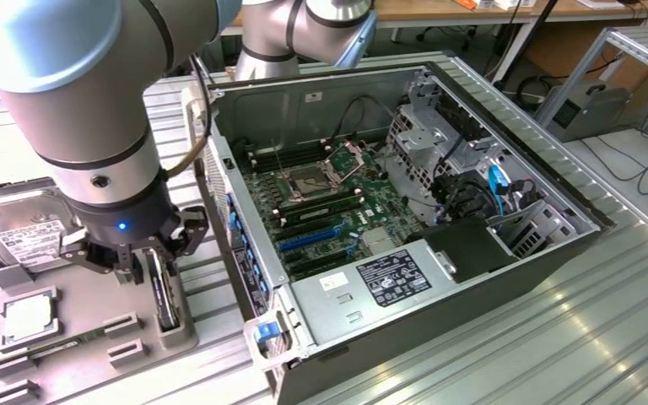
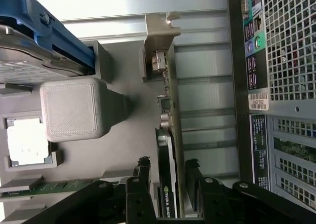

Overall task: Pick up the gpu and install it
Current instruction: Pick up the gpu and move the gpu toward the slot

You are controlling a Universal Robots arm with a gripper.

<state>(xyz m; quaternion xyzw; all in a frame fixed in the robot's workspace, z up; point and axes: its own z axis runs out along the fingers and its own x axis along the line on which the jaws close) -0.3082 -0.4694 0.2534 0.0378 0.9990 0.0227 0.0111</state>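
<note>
parted jaws astride the graphics card (image 1: 168,291), one on each face, a sliver of gap either side in the wrist view, not clamped on it. card upright on its edge in a slot of the grey holder (image 1: 88,304), a small green logo near the jaws, silver-grey bracket (image 2: 160,29) at the end far from them. just beside the card, a grey printed block (image 2: 74,110) of the holder. further toward the exterior view's left, a hard drive (image 1: 26,228) with a white label, a blue clip (image 2: 49,31) over it in the wrist view. nearer than the drive, a square silver chip (image 1: 28,314) in its pocket and a memory stick (image 2: 44,188) flat in a slot. holder on a ribbed metal surface (image 1: 504,346). close by on the exterior view's right, an open computer case (image 1: 301,101) on its side: green board (image 1: 324,211) inside, blue sockets (image 1: 307,240), a white-labelled box (image 1: 397,278) at the near end, blue cables (image 1: 493,181) toward the right. vented back panel (image 2: 289,61) of the case alongside the card in the wrist view.
</note>
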